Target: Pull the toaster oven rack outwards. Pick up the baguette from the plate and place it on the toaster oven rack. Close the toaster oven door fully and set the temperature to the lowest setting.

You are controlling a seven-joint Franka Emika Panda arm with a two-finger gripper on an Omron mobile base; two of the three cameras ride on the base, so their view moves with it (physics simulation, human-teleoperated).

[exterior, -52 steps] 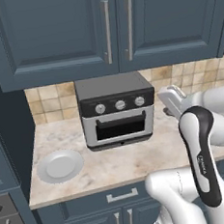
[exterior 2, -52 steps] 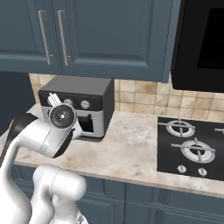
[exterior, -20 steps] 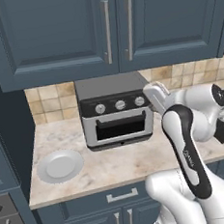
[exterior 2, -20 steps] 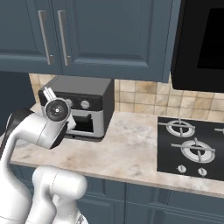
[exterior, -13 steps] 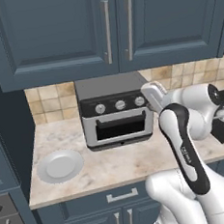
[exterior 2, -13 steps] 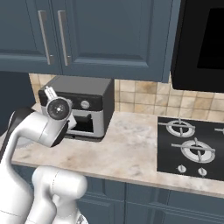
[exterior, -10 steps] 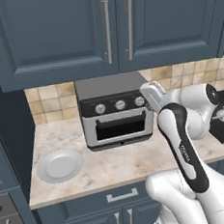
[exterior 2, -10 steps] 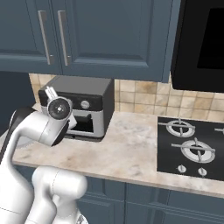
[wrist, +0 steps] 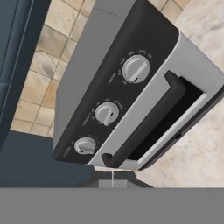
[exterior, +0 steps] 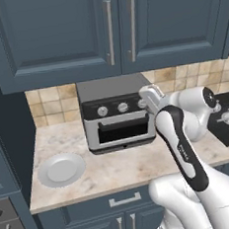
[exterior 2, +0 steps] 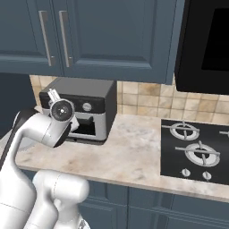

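Toaster oven (exterior: 117, 113) sits on the bench (exterior: 116, 166) against the tiled wall, long axis running left-right, front facing the robot; the clenched end effector (exterior: 151, 97) hovers well out in front of it, holding nothing.

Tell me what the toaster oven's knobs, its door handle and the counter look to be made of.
Knobs: likely brushed metal or metal-look plastic; silver-grey, soft sheen, with a raised pointer bar.
Door handle: probably matte black plastic or coated metal; dark and without reflections.
Counter: looks like polished marble or a stone-look laminate; beige with pale mottled veining. Everything is rendered, so these are only impressions.
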